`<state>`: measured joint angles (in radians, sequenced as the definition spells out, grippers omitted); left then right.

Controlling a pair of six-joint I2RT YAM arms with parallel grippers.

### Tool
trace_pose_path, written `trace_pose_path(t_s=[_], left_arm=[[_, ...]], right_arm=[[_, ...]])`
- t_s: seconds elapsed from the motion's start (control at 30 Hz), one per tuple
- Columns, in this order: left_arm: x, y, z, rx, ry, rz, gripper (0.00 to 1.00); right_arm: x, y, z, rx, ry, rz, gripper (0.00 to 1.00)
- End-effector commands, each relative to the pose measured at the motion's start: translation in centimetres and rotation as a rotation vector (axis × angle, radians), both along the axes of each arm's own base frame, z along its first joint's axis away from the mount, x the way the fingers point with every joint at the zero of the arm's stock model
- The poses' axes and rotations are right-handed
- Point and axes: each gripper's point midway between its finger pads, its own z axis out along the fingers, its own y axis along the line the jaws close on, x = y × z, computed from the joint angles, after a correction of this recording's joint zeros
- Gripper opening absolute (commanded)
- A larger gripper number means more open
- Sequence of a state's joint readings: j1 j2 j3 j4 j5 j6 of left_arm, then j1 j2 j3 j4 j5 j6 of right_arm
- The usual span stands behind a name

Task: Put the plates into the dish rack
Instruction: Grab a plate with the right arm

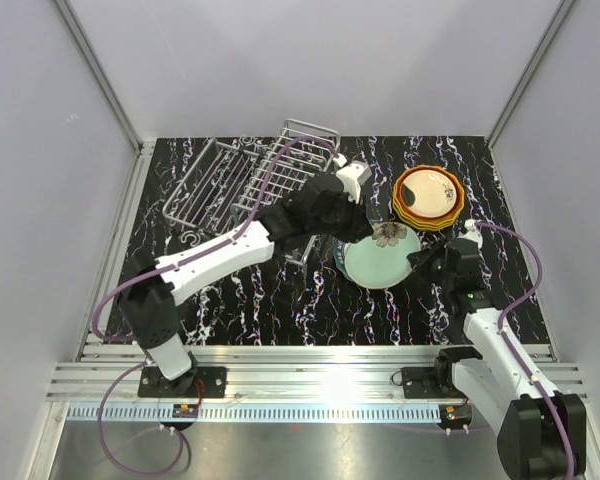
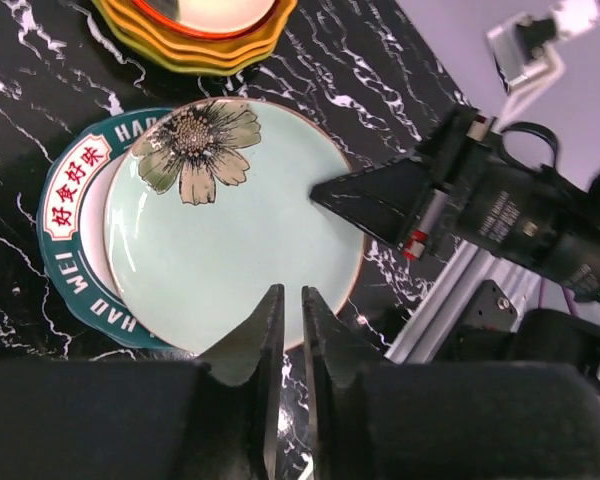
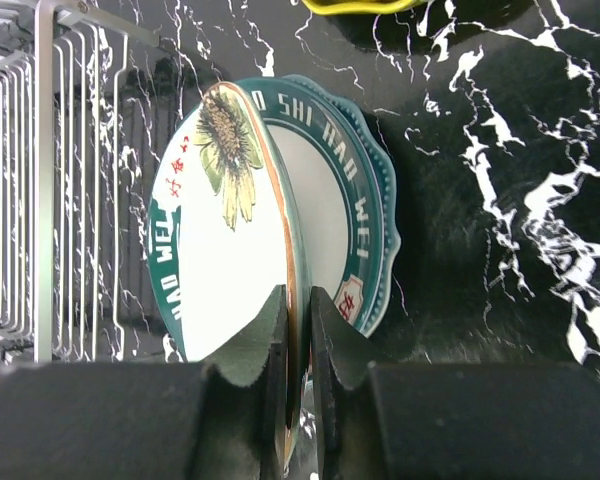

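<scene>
Where the overhead view's upper left begins, one dish rack (image 1: 242, 182) of thin silver wire stands on the table (image 1: 280, 300), a black slab veined with white like marble. Its parallel bars run in a row, and a taller wire frame rises at its right end.

Right of it, at frame centre, the left arm's white and black links end in the left gripper (image 2: 287, 292). Its two black wedge-shaped fingers are drawn almost together, with only a thin slit between them and nothing in it. In the left wrist view they hang over the lower rim of the mint plate (image 2: 230, 250).

That plate is round, glossy and pale green, with a thin brown edge and one painted flower near its rim. It overlaps stacked dark teal plates (image 2: 65, 260), a scalloped one below and a smooth-edged one on top whose border carries white lettering and a red-and-white label. The top teal plate peeks out on the mint plate's left.

Upper right of these in the overhead view sits a stack (image 1: 428, 197) of scalloped plates. The top one is cream-centred with a red-orange rim, and orange-yellow rims show below; how many are in it I cannot tell.

Furthest right, the right gripper (image 3: 298, 292) pinches the mint plate's rim between its two black fingers. In the right wrist view the plate is seen edge-on, tilted up off the teal ones. Every plate is right of the rack, apart from it.
</scene>
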<state>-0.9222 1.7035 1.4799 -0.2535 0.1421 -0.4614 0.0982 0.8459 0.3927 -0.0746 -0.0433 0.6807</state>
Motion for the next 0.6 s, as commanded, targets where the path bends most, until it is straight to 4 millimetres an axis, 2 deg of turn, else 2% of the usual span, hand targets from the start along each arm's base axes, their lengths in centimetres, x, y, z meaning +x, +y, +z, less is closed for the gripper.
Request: trace_pose_path(t_s=[0.0,0.03,0.1,0.13,0.2,0.23,0.3,0.33,0.37,0.4,0.43,0.47,0.5,0.53,0.57], left_arm=[[-1.5,1.0,6.1,-0.061,-0.099,-0.039,0.07],[-1.7,2.0,7.4,-0.063,-0.127,-0.023,0.05],[-1.1,4.3,7.8,0.005,-0.167,0.050,0.04],[-1.4,5.4,9.2,0.002,-0.194,0.066,0.00],[-1.0,7.6,9.5,0.062,-0.238,0.113,0.00],[-1.4,8.7,10.7,0.055,-0.266,0.124,0.00],[-1.2,10.8,11.0,0.102,-0.296,0.173,0.00],[-1.5,12.1,12.1,0.093,-0.317,0.196,0.00],[-1.5,12.9,12.2,0.107,-0.332,0.210,0.04],[-1.4,14.2,12.2,0.134,-0.347,0.249,0.08],[-1.7,15.7,13.4,0.126,-0.376,0.278,0.14],[-1.8,16.9,13.2,0.159,-0.392,0.299,0.55],[-1.9,18.8,14.2,0.164,-0.425,0.351,0.56],[-1.9,19.9,14.1,0.194,-0.446,0.368,0.57],[-1.7,21.5,14.2,0.226,-0.462,0.419,0.68]], right_arm=[[1.6,0.4,6.7,0.001,-0.170,0.017,0.00],[1.6,0.3,7.2,-0.009,-0.178,0.020,0.00],[1.5,0.1,8.8,-0.022,-0.203,0.015,0.00],[1.5,0.0,9.3,-0.034,-0.212,0.017,0.00],[1.5,-0.3,11.2,-0.047,-0.246,0.010,0.00],[1.5,-0.4,11.8,-0.058,-0.258,0.010,0.00],[1.5,-0.5,13.8,-0.068,-0.293,0.009,0.00],[1.5,-0.5,14.2,-0.081,-0.301,0.016,0.00],[1.5,-0.6,15.5,-0.087,-0.320,0.016,0.00],[1.6,-0.6,16.0,-0.093,-0.325,0.020,0.00],[1.7,-0.6,17.2,-0.107,-0.350,0.023,0.00],[1.8,-0.7,17.7,-0.119,-0.362,0.027,0.00],[1.9,-0.7,18.2,-0.143,-0.378,0.037,0.00],[2.1,-0.8,19.1,-0.153,-0.395,0.038,0.00],[2.2,-0.8,19.5,-0.163,-0.408,0.042,0.00]])
